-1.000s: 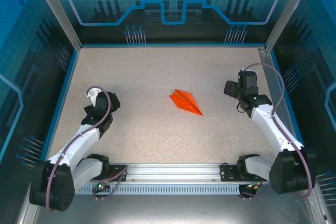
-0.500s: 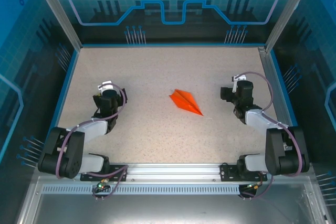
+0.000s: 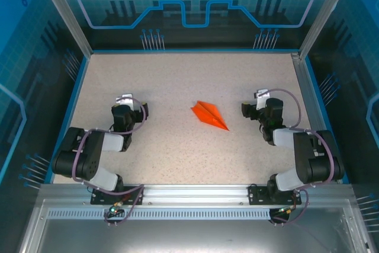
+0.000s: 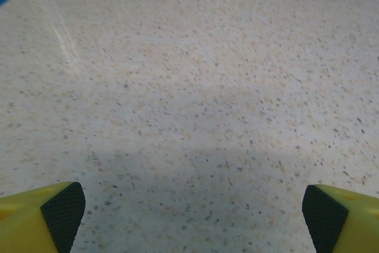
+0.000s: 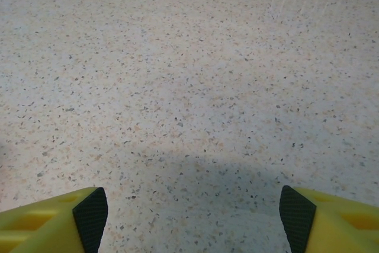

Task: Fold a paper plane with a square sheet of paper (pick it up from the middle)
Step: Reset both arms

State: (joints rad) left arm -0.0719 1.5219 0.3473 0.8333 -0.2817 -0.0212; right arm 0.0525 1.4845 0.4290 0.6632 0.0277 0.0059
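The paper plane (image 3: 209, 114) lies folded mid-surface (image 3: 177, 75). The left hand (image 4: 192, 213) and right hand (image 5: 192, 216) flank it, well apart, spread wide and empty, presumably because the folding looks finished.

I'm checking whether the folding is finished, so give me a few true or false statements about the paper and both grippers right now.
1. The paper plane lies on the table with nothing touching it. True.
2. The left gripper holds the paper plane. False: it is open over bare table.
3. The right gripper is open. True.
4. The orange paper is a flat unfolded square. False: it is folded into a pointed dart.
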